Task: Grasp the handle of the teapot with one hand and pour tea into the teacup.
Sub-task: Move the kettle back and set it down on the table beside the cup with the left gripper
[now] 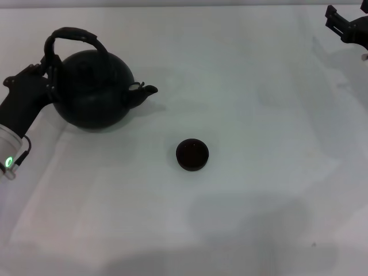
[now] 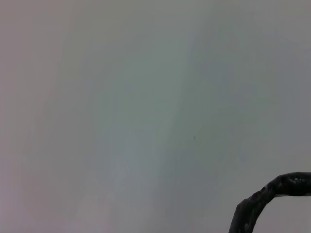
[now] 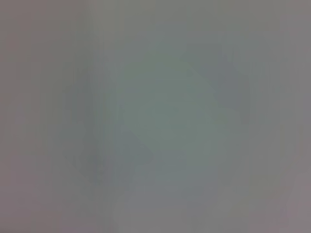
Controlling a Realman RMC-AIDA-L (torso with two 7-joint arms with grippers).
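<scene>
Teapot [image 1: 95, 89] sits upright on the white table [image 1: 259, 190], far left, spout pointing right toward the teacup [image 1: 192, 154]. Teacup stands alone near table center, well apart from the teapot. Left gripper [image 1: 49, 72] is at the left end of the handle [image 1: 73, 35], touching it; can't tell if it is pinching. Left wrist view shows only a bit of handle [image 2: 265, 196]. Right gripper [image 1: 339, 26] parked far right, open.

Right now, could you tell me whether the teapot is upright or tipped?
Upright: the teapot sits level on the table, handle arching overhead, spout not dipped toward the teacup.
</scene>
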